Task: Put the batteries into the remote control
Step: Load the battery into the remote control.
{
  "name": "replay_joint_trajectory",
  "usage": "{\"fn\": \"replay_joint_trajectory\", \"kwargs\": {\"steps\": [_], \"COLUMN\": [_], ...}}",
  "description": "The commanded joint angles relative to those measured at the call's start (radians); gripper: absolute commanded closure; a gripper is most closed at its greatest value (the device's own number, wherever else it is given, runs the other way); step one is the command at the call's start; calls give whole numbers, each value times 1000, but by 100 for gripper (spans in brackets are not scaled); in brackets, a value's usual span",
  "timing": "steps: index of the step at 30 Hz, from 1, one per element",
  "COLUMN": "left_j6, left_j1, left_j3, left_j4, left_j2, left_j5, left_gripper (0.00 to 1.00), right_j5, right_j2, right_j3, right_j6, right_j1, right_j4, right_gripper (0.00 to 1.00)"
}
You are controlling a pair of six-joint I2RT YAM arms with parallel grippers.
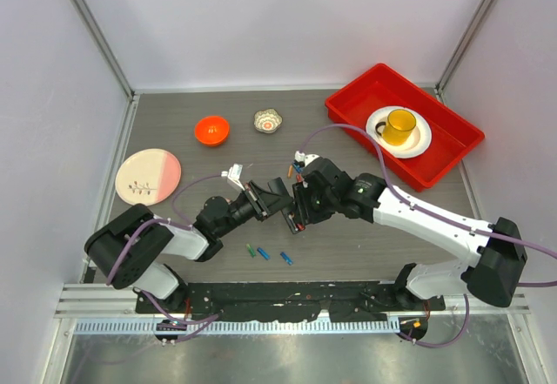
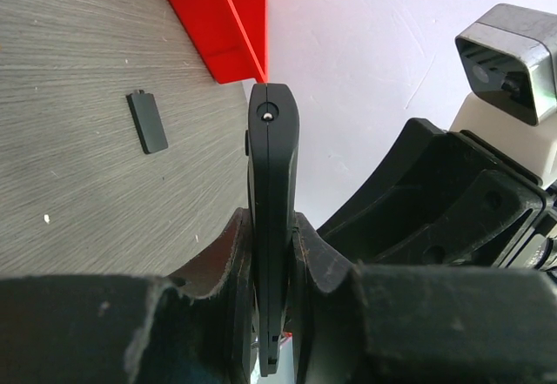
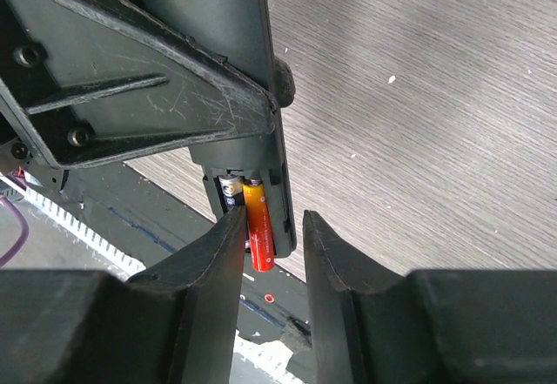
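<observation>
Batteries [image 1: 264, 253], one green and two blue, lie loose on the table [image 1: 348, 253] near the arms' bases. Farther back stand an orange bowl [image 1: 211, 129], a small patterned bowl [image 1: 268, 121], a pink plate [image 1: 148, 176] and a red tray [image 1: 452, 144] holding a white plate [image 1: 419, 140] with a yellow cup [image 1: 400, 124]. A black cover [image 2: 148, 121] lies flat by itself. The remote control [image 2: 274, 158] is up off the table, clamped edge-on in the left tool [image 2: 271, 253]. The right tool [image 3: 271, 218] meets it from the other side, its fingers narrowly apart astride the open end. There an orange battery [image 3: 258, 218] sits in the compartment, one end poking past the rim, one finger against it and the other just clear. The table is grey wood-grain, with plain white walls [image 1: 261, 18] around it.
</observation>
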Motion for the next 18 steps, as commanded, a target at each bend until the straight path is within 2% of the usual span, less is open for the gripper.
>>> {"fn": "replay_joint_trajectory", "kwargs": {"steps": [1,13,16,18], "left_j6": [-8,-23,-42,-69], "left_j1": [-11,-11,-11,-10], "left_j3": [17,24,38,50], "left_j4": [278,278,278,278], "left_j2": [4,30,26,24], "left_j5": [31,28,39,71], "left_gripper": [100,100,100,100], "right_j5": [36,50,113,111], "right_j2": [-44,-126,-216,-281], "right_j3": [58,78,13,-95], "right_j6": [13,-7,-42,-62], "right_j1": [-9,-8,-9,-9], "right_j4": [30,66,141,249], "right_gripper": [62,58,57,50]}}
